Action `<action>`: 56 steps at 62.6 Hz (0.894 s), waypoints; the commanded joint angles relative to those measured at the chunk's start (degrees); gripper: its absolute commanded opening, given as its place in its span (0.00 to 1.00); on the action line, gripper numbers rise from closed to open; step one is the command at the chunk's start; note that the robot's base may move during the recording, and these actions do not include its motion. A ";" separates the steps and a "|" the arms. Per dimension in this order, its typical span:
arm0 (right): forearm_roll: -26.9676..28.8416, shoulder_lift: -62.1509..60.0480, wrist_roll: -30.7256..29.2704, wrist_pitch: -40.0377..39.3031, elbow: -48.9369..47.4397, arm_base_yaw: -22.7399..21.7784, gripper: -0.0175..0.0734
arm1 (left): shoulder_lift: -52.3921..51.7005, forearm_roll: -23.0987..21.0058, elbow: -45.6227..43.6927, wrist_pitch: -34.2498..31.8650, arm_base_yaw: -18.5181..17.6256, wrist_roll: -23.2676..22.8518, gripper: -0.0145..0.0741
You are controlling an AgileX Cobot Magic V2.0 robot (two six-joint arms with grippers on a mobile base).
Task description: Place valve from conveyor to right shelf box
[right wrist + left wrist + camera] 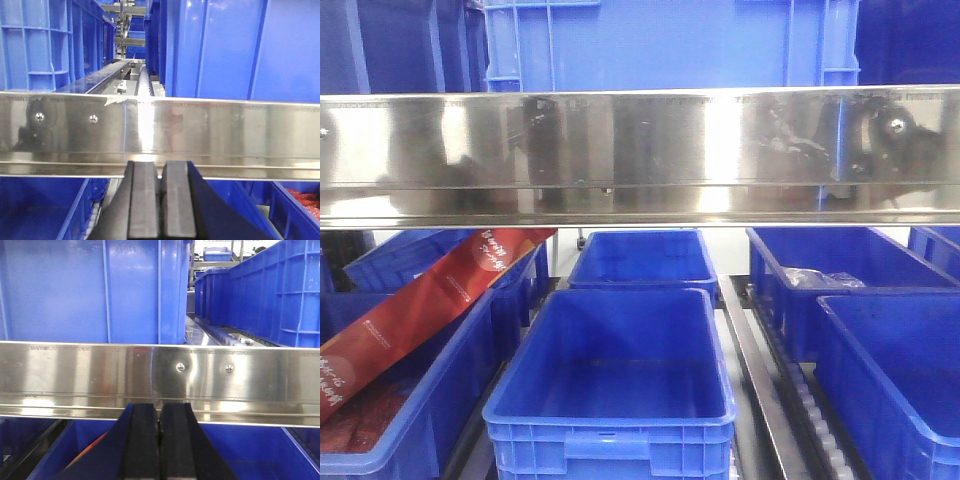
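Note:
The valve and the conveyor are out of view in all three views. My left gripper (160, 407) is shut, with its black fingers pressed together and nothing visible between them. It points at a steel shelf rail (100, 375). My right gripper (161, 165) is also shut with nothing visible in it, close in front of the same kind of rail (225, 130). Neither gripper shows in the front view. On the lower right of the front view stands an open blue shelf box (890, 370).
A wide steel shelf rail (640, 150) crosses the front view. Below it are an open blue box (610, 410) at centre, a left box holding red packets (420, 310), and a back right box with a clear bag (820, 280). Roller tracks (820, 420) run between boxes. More blue crates (670, 40) stand on the upper shelf.

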 commanded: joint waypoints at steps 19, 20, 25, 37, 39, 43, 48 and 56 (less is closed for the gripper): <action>-0.28 -0.23 -0.08 -1.64 0.05 -0.27 0.02 | -0.29 0.15 -0.12 -0.98 -0.23 -0.41 0.04; -0.28 -0.23 -0.08 -1.64 0.05 -0.27 0.02 | -0.29 0.15 -0.12 -0.98 -0.23 -0.41 0.04; -0.28 -0.23 -0.08 -1.64 0.05 -0.27 0.02 | -0.29 0.15 -0.12 -0.98 -0.23 -0.41 0.04; -0.28 -0.23 -0.08 -1.64 0.05 -0.27 0.02 | -0.29 0.15 -0.12 -0.98 -0.23 -0.41 0.04; -0.28 -0.23 -0.08 -1.64 0.05 -0.27 0.02 | -0.29 0.15 -0.12 -0.98 -0.23 -0.41 0.04; -0.28 -0.23 -0.08 -1.64 0.05 -0.27 0.02 | -0.29 0.15 -0.12 -0.98 -0.23 -0.41 0.04; -0.28 -0.23 -0.08 -1.64 0.05 -0.27 0.02 | -0.29 0.15 -0.12 -0.98 -0.23 -0.41 0.04; -0.28 -0.23 -0.08 -1.64 0.05 -0.27 0.02 | -0.29 0.15 -0.12 -0.98 -0.23 -0.41 0.04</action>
